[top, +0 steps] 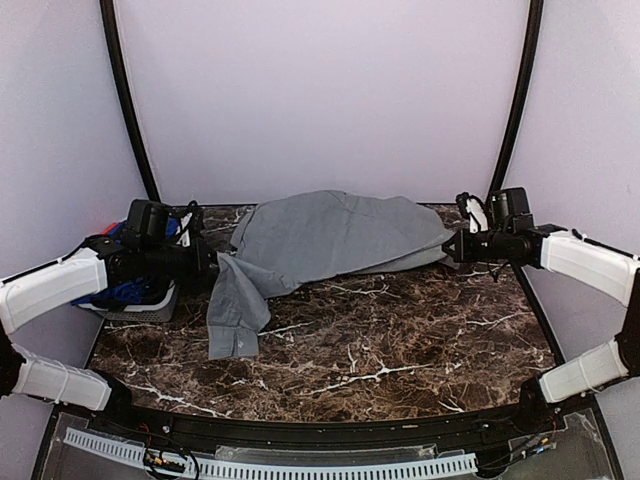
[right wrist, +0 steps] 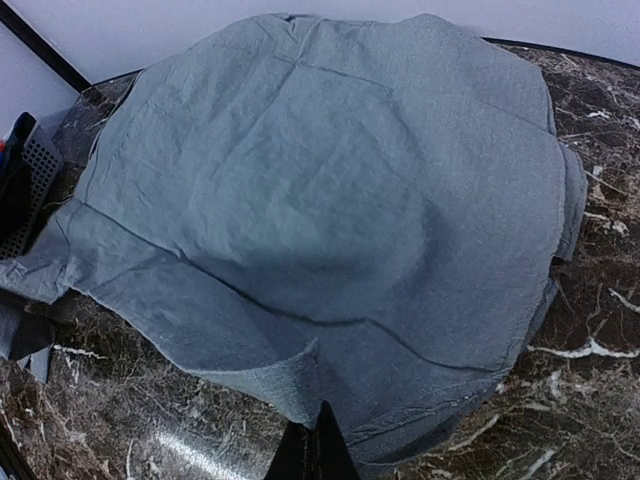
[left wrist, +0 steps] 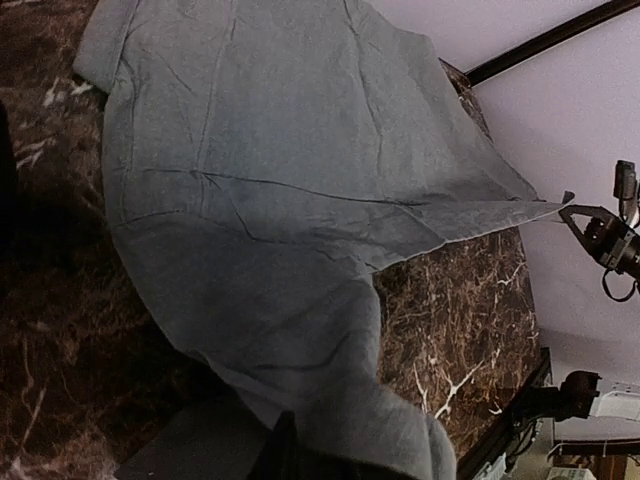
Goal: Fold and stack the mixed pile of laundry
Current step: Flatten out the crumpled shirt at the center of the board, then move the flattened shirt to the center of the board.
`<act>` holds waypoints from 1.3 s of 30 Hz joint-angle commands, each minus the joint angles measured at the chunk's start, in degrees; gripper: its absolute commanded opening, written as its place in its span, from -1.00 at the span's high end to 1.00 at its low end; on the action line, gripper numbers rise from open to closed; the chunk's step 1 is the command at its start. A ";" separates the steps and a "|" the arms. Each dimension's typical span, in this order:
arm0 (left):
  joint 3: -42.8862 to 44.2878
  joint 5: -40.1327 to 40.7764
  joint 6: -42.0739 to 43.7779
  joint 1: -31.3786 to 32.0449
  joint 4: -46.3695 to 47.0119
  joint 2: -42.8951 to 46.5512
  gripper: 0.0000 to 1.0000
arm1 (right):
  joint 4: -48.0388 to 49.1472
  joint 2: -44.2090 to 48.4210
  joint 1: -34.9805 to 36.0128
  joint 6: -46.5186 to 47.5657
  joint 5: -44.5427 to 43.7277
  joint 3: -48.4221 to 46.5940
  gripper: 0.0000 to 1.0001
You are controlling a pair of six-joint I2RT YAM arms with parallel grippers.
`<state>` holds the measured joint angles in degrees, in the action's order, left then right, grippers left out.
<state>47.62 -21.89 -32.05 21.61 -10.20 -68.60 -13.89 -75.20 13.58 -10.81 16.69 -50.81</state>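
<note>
Shirt in play: the grey shirt lies spread along the far edge of the table, one sleeve trailing toward the near left; my right gripper is clamped tight on its hem near the far right corner, cloth drawn to a taut point; my left gripper sits against the shirt's left side; whether those jaws pinch it or stand parted, I cannot tell; at the left edge, the small basket holds blue cloth.
</note>
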 commanded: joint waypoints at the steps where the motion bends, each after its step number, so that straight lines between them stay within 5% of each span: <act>1: -3.69 9.85 -2.72 0.54 -12.31 9.44 0.62 | -1.16 6.50 0.48 -2.55 -2.51 4.06 1.00; 8: -2.27 14.52 -3.15 0.54 -23.84 8.55 0.36 | -7.60 8.93 1.77 -7.78 -2.69 7.91 0.87; 12: -0.06 16.49 -4.85 0.54 -28.55 8.95 -0.25 | -11.51 11.75 2.84 -10.39 -4.94 7.73 -0.25; 16: -0.47 15.08 -4.68 0.87 -30.07 10.88 -0.33 | -11.02 16.92 3.61 -11.79 -4.49 8.30 -0.57; 22: 3.46 11.03 -0.62 2.10 -25.65 5.81 -0.38 | -9.04 11.73 3.95 -8.76 -2.97 5.58 -0.64; 28: 15.81 7.08 6.26 5.88 -15.69 -10.72 -0.41 | -4.83 -2.97 4.74 -5.39 -0.03 -2.19 -0.58; 33: 27.18 7.55 11.06 9.46 -15.09 -28.90 -0.26 | -4.95 -16.19 6.20 -2.46 0.95 -12.00 -0.49; 39: 26.82 7.29 9.96 11.43 -12.56 -38.50 0.07 | -6.50 -27.94 7.42 0.38 1.64 -18.53 -0.38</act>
<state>75.05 -14.09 -23.22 31.81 -23.49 -105.10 -20.51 -97.76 19.90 -13.50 17.21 -66.13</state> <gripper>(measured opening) 0.498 0.710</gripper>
